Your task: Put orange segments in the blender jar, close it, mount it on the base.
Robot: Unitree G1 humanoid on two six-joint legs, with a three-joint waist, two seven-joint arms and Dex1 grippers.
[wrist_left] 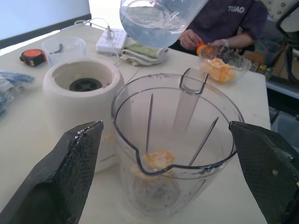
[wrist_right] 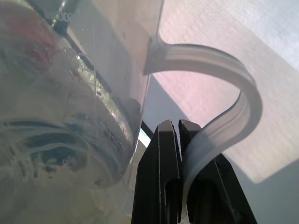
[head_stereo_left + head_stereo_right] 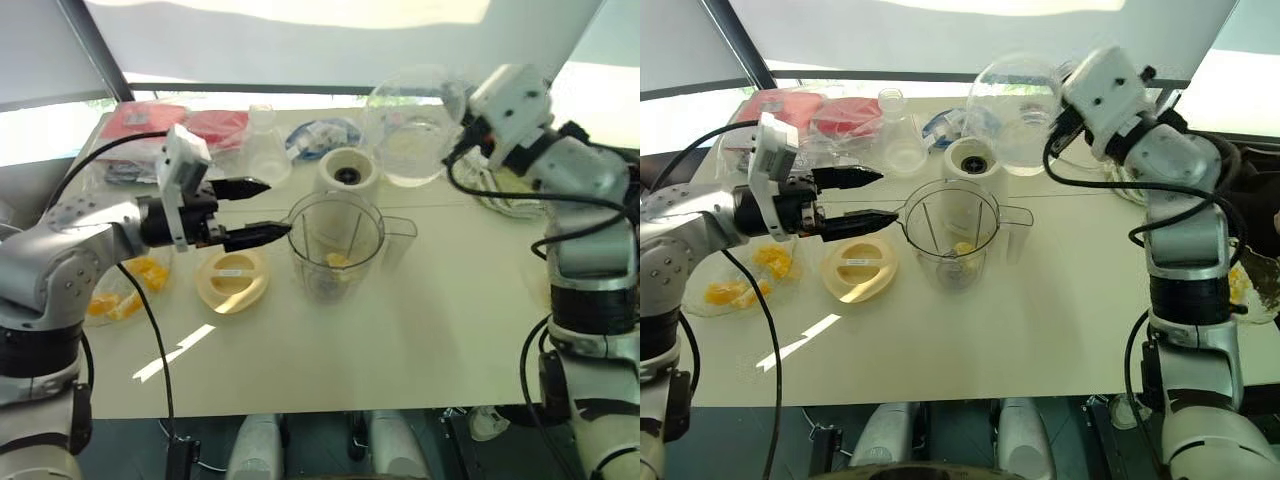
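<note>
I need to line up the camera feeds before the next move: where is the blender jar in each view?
Left eye view: blender jar at table centre, just past the open left gripper.
Right eye view: centre, slightly left.
Left wrist view: between the fingers.
Right wrist view: cannot pick it out.
Shared landmark: the white base just behind the jar.

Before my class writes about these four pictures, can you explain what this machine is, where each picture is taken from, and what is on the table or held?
It is a two-armed humanoid robot. Two pictures come from its head, one from each wrist. On the table stand the blender jar, an orange segment inside, its white base behind and a yellow lid beside. The left arm's fingers stand open by the jar; the right arm's fingers clamp the handle of a clear jug.
</note>
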